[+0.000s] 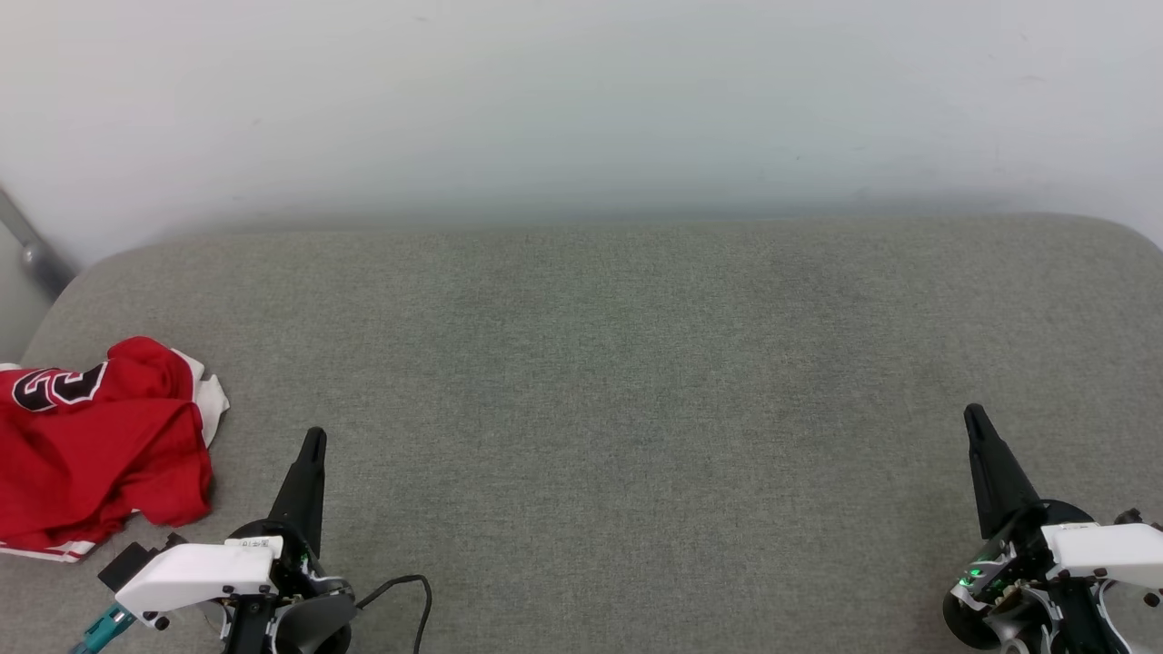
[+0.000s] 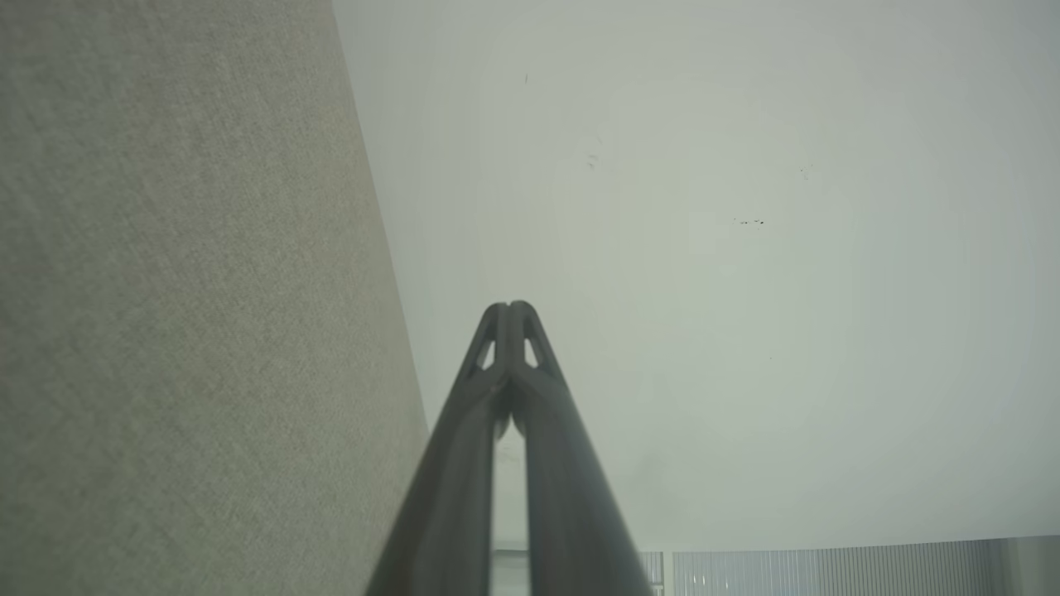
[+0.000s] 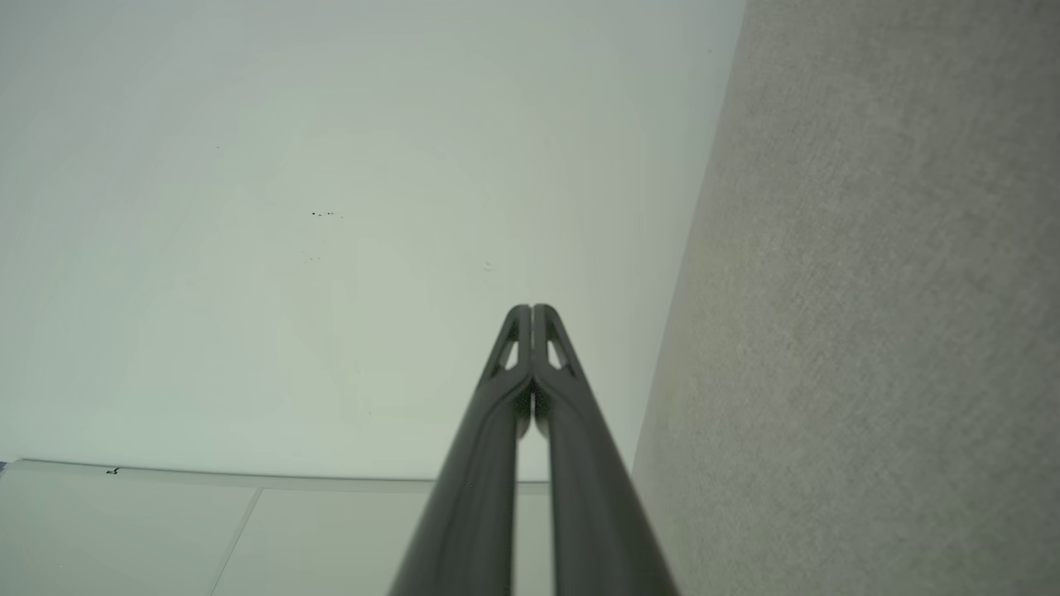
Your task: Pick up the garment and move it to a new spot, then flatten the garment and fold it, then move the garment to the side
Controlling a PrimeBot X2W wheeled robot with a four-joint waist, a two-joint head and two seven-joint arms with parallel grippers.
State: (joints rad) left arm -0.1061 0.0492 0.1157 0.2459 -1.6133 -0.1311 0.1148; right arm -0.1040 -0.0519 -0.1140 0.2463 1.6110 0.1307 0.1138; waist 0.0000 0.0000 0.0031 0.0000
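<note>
Both grippers sit at the cushion's near edge, fingers pointing toward the far edge and the white wall [image 1: 581, 109]. At the near left corner the left gripper [image 1: 313, 440] has its two dark fingers pressed together with nothing between them; its own wrist camera shows the tips [image 2: 509, 308] meeting, with only a thin slit lower down. A black cable [image 1: 413, 586] loops on the fabric just beside its base. At the near right corner the right gripper [image 1: 974, 418] is likewise closed and empty, and its wrist view shows the fingertips [image 3: 531, 310] touching. They rest over a grey woven cushion [image 1: 600, 381] with rounded far corners. The garment [image 1: 100, 445] lies crumpled in a heap at the cushion's left edge, close to the left gripper but apart from it. Its red fabric is bunched, a black white-outlined number [image 1: 54, 386] shows on top, a white sleeve [image 1: 211, 395] pokes out toward the middle, and striped trim [image 1: 54, 548] shows at its near side. A grey metal bar [image 1: 32, 250] slants beyond the far left corner.
</note>
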